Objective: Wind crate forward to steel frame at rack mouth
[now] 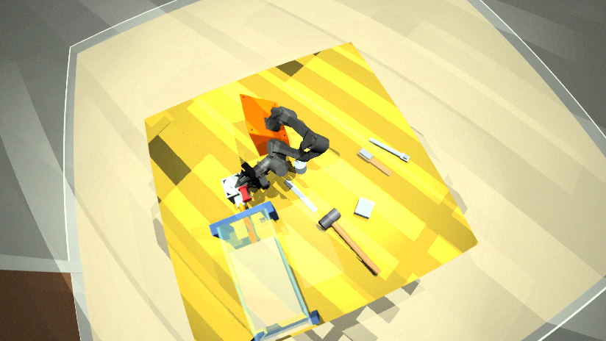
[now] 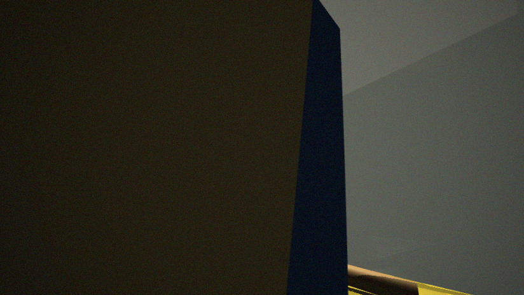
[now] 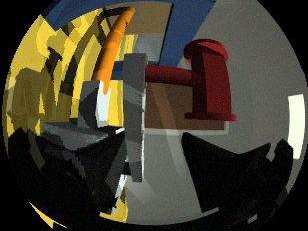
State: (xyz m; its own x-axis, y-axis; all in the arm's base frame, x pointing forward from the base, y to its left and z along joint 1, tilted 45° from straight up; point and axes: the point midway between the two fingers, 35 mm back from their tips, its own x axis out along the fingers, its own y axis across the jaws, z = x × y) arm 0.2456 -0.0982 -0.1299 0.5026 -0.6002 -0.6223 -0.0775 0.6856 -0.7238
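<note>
Red handle (image 1: 244,193), yellow-striped bench (image 1: 381,126)

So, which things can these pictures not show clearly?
- Exterior view: a dark slab with a navy edge fills the frame and hides the bench work.
- Top view: the grey gripper covers the white winch; the red handle's seating is hidden.
- Top view: glare on the clear-panelled cubby hides the crate's position.
- Wrist view: whether the fingers touch the handle.

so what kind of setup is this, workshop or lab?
Most likely a workshop bench cell: a yellow wooden bench top strewn with hand tools such as a wooden-handled mallet, a white hand winch with a red crank handle, and a clear-panelled guard cubby on a blue steel frame.
</note>
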